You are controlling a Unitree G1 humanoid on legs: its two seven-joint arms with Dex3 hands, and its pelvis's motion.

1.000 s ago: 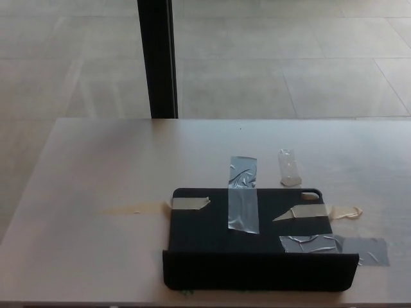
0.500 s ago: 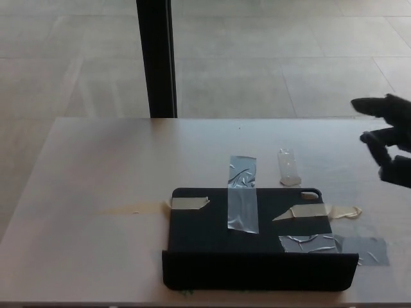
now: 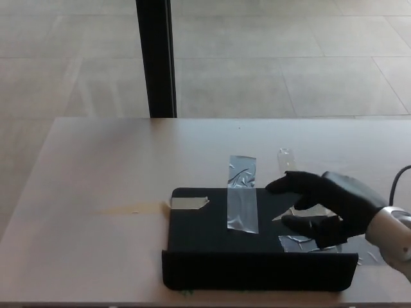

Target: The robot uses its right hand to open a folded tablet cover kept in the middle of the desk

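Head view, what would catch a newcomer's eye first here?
The dark folded tablet cover at the pale desk's near edge, fastened with strips of silver duct tape and beige tape. Next, the robot's black right hand reaching in from the right, fingers apart over the cover's right side.

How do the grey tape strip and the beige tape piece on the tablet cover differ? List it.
The grey tape strip is silvery, wrinkled, long, and runs front to back over the far edge of the tablet cover. The beige tape piece is dull, shorter, and lies sideways at the left corner. Both span cover and desk.
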